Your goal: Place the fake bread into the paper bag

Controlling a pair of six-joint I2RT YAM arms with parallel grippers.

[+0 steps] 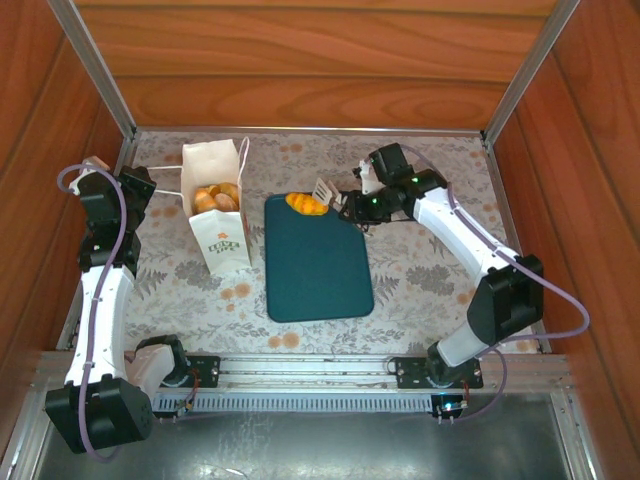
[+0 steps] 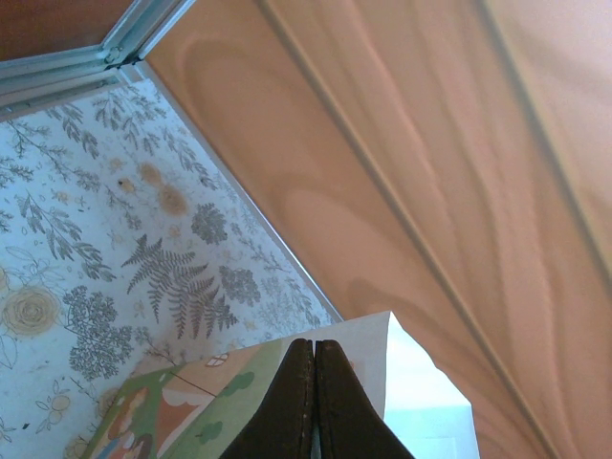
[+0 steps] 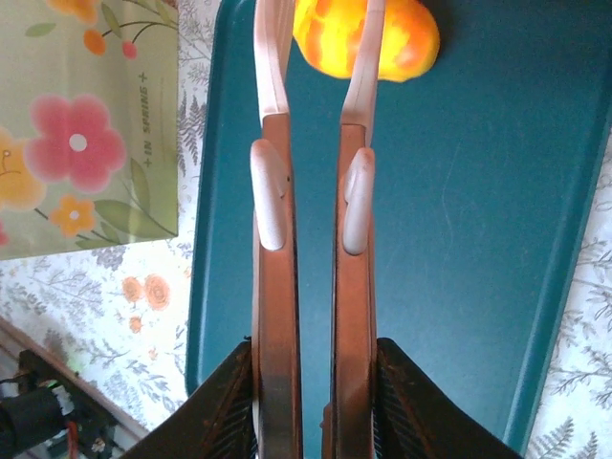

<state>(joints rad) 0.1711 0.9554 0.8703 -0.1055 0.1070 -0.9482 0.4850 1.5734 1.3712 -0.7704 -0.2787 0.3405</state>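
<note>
The white paper bag [image 1: 222,240] stands upright on the left, with several golden toy breads [image 1: 216,197] inside its open top. One yellow-orange bread [image 1: 305,204] lies at the far end of the teal tray [image 1: 318,270]. My right gripper [image 1: 358,207] holds wooden tongs [image 1: 322,190] with white tips. In the right wrist view the tongs [image 3: 277,316] reach the bread [image 3: 406,43], their tips straddling it. My left gripper [image 1: 152,192] is shut on the bag's left handle. In the left wrist view its fingers [image 2: 315,346] are pressed together in front of the bag's paper [image 2: 421,382].
Wooden walls enclose the table on three sides, close behind the left gripper. The flat teal tray [image 3: 478,210] lies right of the bag [image 3: 86,124]. Floral tablecloth shows to the right of the tray and near the front rail.
</note>
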